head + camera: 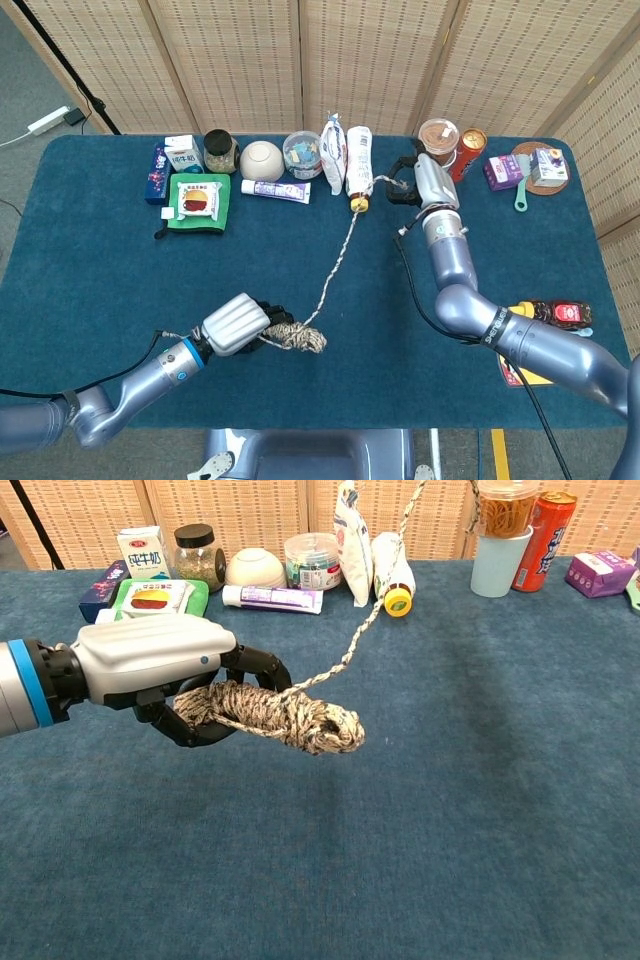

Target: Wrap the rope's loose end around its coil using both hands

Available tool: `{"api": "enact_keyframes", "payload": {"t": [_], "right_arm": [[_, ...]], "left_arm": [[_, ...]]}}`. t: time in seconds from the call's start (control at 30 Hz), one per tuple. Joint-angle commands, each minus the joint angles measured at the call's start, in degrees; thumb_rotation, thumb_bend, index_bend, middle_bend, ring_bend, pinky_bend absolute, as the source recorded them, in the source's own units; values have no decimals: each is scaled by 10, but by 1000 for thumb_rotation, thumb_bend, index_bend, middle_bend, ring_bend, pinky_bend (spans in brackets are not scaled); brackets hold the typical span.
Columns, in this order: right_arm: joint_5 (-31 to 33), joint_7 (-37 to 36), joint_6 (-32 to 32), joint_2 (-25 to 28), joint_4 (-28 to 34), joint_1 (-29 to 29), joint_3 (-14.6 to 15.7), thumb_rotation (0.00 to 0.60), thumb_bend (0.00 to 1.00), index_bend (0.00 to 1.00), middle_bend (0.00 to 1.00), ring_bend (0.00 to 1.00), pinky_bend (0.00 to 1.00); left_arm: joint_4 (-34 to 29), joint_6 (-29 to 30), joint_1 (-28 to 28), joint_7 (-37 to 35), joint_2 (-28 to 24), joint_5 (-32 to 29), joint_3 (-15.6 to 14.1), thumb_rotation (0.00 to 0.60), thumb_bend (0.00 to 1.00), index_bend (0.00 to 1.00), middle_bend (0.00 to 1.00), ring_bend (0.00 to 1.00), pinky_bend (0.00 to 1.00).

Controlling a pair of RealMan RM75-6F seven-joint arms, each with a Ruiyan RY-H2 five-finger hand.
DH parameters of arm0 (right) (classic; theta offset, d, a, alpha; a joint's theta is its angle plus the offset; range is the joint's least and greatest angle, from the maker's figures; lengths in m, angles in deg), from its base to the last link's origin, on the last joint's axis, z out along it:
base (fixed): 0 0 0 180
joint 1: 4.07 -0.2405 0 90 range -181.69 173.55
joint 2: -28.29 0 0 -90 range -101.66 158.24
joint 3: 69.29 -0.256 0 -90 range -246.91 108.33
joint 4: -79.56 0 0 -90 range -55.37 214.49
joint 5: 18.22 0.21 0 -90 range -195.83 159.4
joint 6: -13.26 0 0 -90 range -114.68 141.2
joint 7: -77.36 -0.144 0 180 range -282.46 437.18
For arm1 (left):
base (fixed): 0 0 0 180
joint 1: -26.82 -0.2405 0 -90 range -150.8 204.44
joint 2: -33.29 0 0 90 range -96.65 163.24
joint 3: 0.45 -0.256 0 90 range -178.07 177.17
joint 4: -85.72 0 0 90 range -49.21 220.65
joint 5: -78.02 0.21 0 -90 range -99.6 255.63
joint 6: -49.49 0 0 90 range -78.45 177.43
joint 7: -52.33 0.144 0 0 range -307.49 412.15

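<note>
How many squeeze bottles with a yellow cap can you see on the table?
2. One white bottle lies in the back row beside the snack bag, cap toward the robot. One dark sauce bottle lies near the table's right edge. Others may be hidden behind the right arm.

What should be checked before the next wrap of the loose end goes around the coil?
1. Left hand holds the coil: ok.
2. Right hand holds the loose end: ok.
3. Loose end runs slack between the hands: not ok.
4. Coil's free tip is clear of the table: ok.
5. Bottle and pouch beside the rope path: not ok, close.
</note>
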Motion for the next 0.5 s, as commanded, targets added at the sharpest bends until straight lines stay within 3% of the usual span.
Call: {"api": "enact_keyframes", "payload": {"t": [0.03, 0.5], "right_arm": [[-5, -2, -6, -4, -3, 5, 5, 600, 578, 677, 6, 0, 0], [-40, -16, -36, -35, -25, 25, 32, 600, 578, 677, 19, 0, 0]], "left_arm": [[-15, 2, 1, -38, -9, 1, 2, 600, 636, 507, 404, 500, 695], [-54, 11, 6, -108, -43, 5, 17, 600, 638, 507, 404, 500, 695]]}}
